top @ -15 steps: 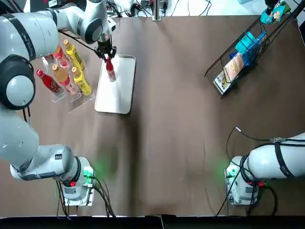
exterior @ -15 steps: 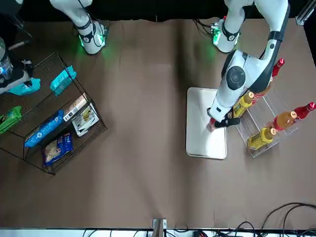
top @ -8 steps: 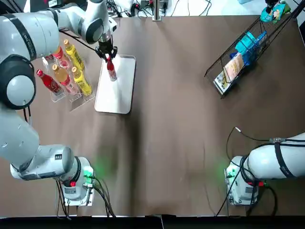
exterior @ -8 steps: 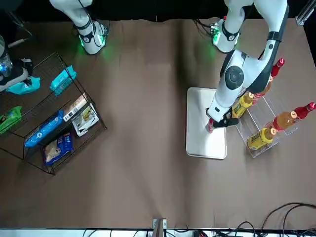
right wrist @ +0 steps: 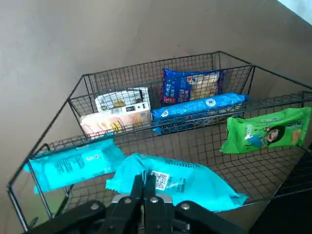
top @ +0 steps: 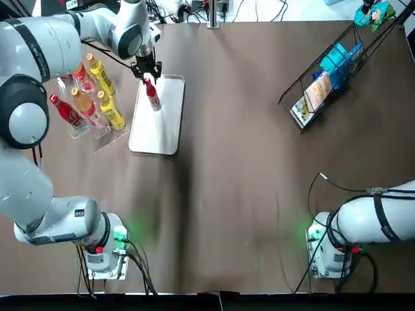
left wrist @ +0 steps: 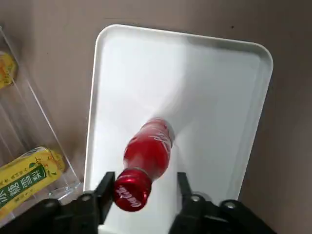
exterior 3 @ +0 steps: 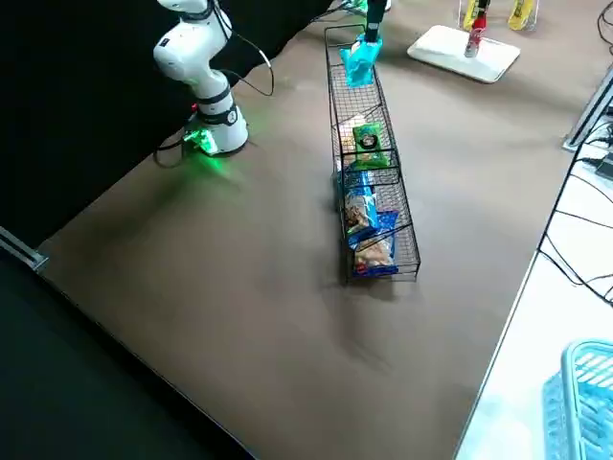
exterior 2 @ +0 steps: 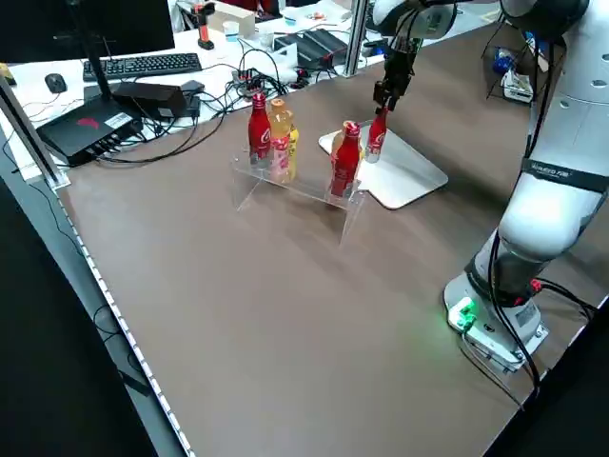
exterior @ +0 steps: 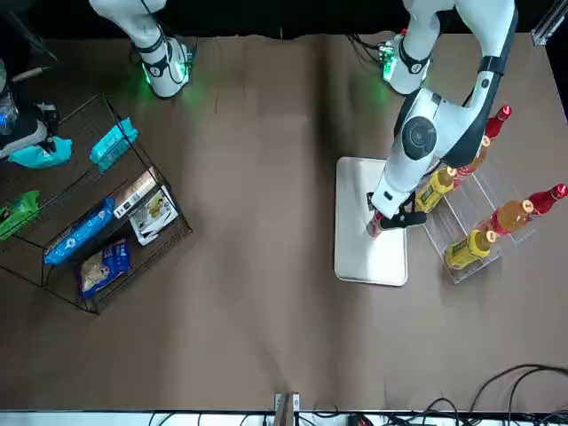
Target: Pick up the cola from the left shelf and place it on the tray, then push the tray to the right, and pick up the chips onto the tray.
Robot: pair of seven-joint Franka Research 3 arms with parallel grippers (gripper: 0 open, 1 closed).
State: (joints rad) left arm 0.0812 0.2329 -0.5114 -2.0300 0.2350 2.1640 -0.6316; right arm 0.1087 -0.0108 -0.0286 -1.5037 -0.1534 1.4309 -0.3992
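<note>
cola on the tray
your left gripper has just let go, so lift it next; right gripper, far from the tray, clenches a teal packet.

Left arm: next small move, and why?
Probably lift the left gripper straight up: its jaws stand open around the cap of the cola, which already stands on the tray. The right gripper holds a teal bag by the basket.
</note>
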